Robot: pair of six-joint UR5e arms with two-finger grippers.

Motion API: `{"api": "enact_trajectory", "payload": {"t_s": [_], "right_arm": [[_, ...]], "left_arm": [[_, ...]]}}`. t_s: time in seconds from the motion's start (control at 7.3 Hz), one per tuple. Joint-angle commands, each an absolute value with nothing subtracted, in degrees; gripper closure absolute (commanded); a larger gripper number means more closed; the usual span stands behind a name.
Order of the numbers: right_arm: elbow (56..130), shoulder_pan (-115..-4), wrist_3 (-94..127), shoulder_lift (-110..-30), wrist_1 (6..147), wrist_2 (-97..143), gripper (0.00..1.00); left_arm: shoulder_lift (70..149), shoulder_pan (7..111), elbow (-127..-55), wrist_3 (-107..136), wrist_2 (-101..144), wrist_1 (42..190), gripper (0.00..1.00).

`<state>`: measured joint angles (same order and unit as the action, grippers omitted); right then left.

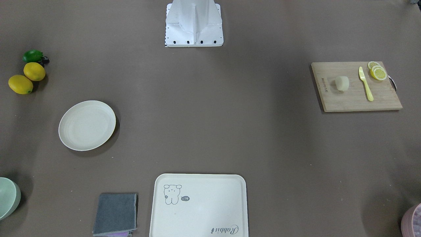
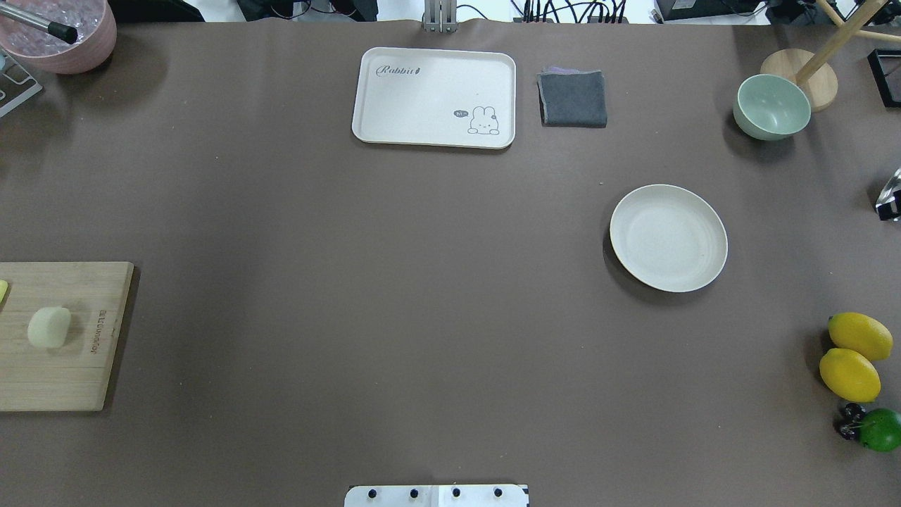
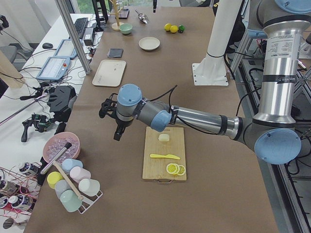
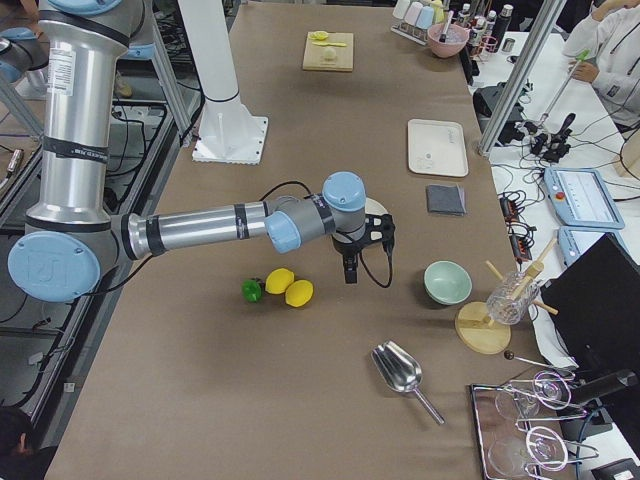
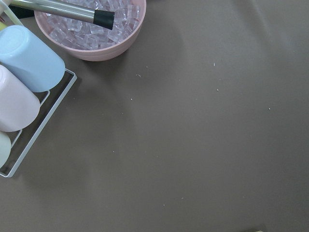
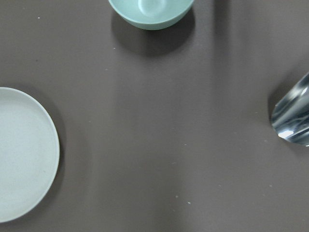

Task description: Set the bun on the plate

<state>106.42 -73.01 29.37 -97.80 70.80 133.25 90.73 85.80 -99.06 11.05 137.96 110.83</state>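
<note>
The bun (image 1: 342, 83) (image 2: 48, 327) (image 3: 164, 137) lies on a wooden cutting board (image 1: 352, 100) on the robot's left side of the table. The plate (image 1: 87, 125) (image 2: 668, 238) (image 6: 19, 154) stands bare on the robot's right side. My left gripper (image 3: 116, 137) hangs over the table just beyond the board's far edge, apart from the bun. My right gripper (image 4: 348, 275) hovers beside the plate, near the lemons. Both grippers show only in the side views, and both are open. Neither wrist view shows any fingers.
A yellow knife (image 1: 365, 84) and lemon slices (image 1: 378, 72) share the board. A cream tray (image 2: 422, 98), grey cloth (image 2: 573, 98) and green bowl (image 2: 772, 107) line the far edge. Two lemons (image 2: 849, 374) and a lime (image 2: 881, 429) lie at the right, a pink ice bowl (image 2: 63, 35) far left.
</note>
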Motion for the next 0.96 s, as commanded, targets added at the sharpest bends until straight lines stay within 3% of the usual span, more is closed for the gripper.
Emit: {"api": "enact_trajectory", "payload": {"t_s": [0.0,0.27,0.55,0.82], "right_arm": [[100.4,-64.8,40.2,-93.5,61.4,129.5,0.01],[92.8,-59.1,46.4,-86.7,55.8,125.9,0.03],[91.1,-52.7,54.7,-85.7,50.4,120.1,0.06],[90.8,-50.6,55.1,-85.8,50.4,117.6,0.19]], "left_arm": [[90.3,85.8,-97.2,11.1,138.0,114.2,0.02],[89.6,85.8,-97.2,11.1,138.2,114.8,0.02],[89.6,85.8,-97.1,11.0,138.1,114.9,0.02],[89.5,85.8,-97.2,11.0,138.2,114.9,0.02]]}}
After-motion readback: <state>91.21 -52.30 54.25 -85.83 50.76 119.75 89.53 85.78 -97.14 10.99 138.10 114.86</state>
